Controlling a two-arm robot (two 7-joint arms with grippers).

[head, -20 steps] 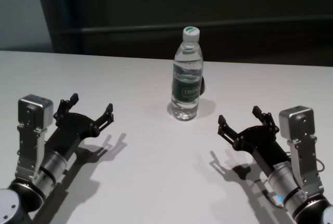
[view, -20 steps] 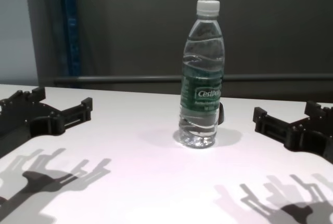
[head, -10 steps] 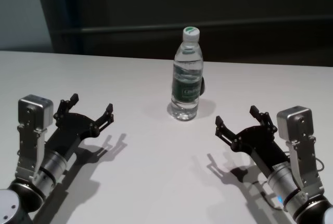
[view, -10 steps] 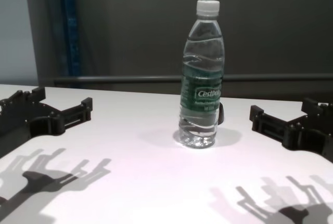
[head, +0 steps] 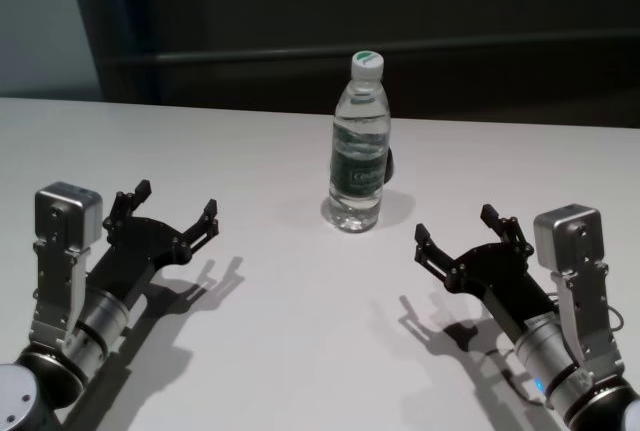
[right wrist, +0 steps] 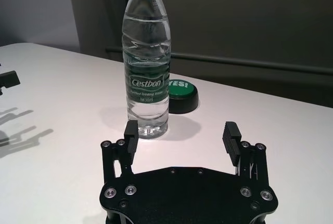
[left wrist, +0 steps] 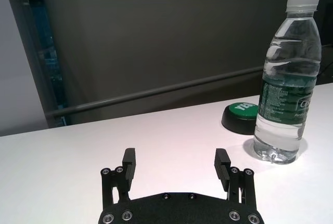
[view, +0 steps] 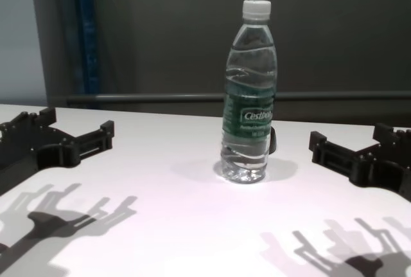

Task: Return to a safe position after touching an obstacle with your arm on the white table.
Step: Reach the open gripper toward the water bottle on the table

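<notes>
The obstacle, a tall clear water bottle (head: 359,156) with a white cap and dark green label, stands upright at the middle of the white table (head: 280,341). It also shows in the chest view (view: 248,97), the left wrist view (left wrist: 285,83) and the right wrist view (right wrist: 147,73). My left gripper (head: 165,213) is open and empty, low over the table to the bottle's near left, also in the chest view (view: 74,132). My right gripper (head: 468,236) is open and empty to the bottle's near right, also in the chest view (view: 353,142). Neither touches the bottle.
A small dark dome-shaped button with a green top (right wrist: 181,95) sits on the table just behind the bottle, also in the left wrist view (left wrist: 241,117). A dark wall with a rail (head: 250,51) runs behind the table's far edge.
My right gripper shifted slightly toward the bottle and then eased back a little. The left arm and the bottle have not moved.
</notes>
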